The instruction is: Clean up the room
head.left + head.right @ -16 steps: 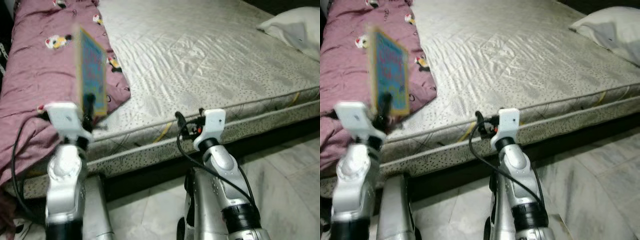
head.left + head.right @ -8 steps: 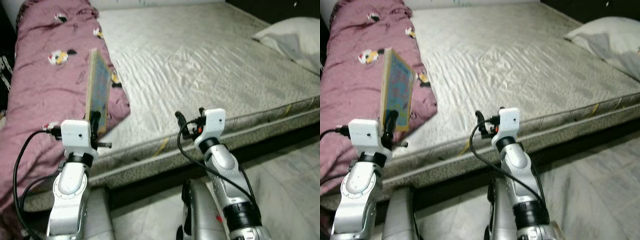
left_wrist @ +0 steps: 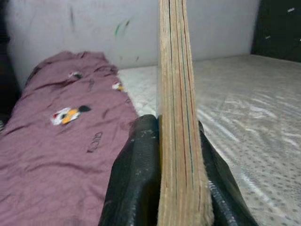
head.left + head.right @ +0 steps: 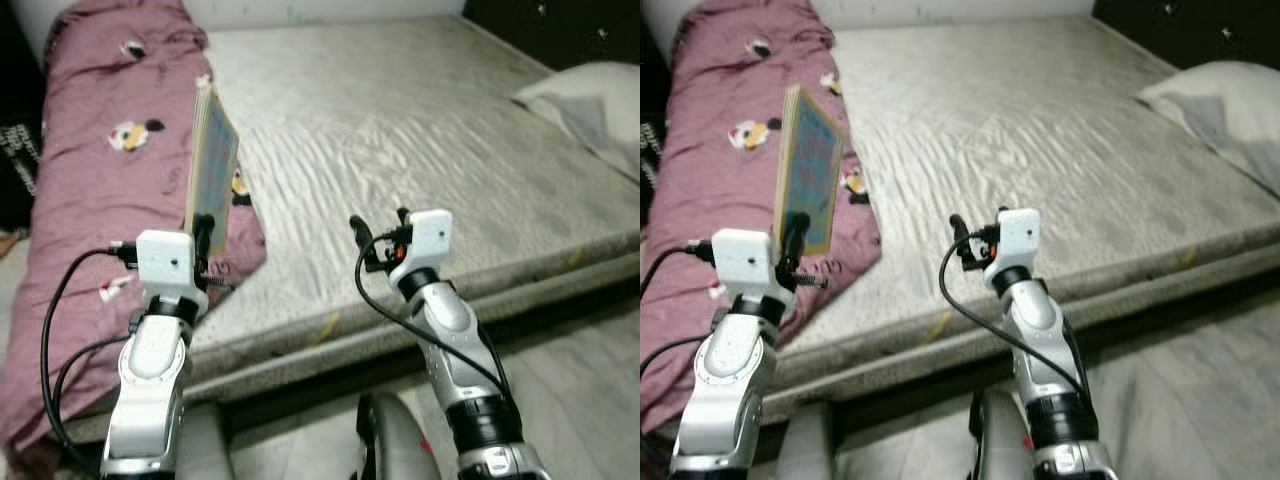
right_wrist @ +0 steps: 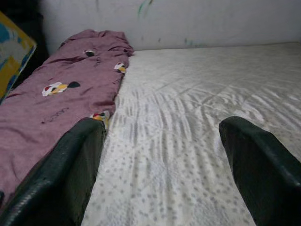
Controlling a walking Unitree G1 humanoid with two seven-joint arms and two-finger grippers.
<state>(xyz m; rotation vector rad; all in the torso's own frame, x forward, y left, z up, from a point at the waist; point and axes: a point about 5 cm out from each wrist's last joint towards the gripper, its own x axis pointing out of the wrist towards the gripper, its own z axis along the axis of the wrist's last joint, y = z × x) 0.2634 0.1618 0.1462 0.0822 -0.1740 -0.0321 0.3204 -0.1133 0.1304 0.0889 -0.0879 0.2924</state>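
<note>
The left gripper [image 3: 171,188] is clamped on a book [image 4: 211,165], its two black fingers [image 3: 136,179] pressing either side of the lower edge. The book stands upright, held above the near edge of the bed [image 4: 420,130], over the border where a purple blanket [image 4: 100,190] meets the bare mattress. Its cover is bright blue with a yellow border, and the wrist view looks straight along the layered page edges.

The right gripper [image 5: 162,165] hovers over the bed's near edge, apart from the book, with its fingers spread wide and nothing between them. The blanket, printed with small cartoon figures, lies bunched along the bed's left side. A white pillow [image 4: 590,100] rests on the bed's far right. The floor [image 4: 590,390] in front of the bed is pale tile.
</note>
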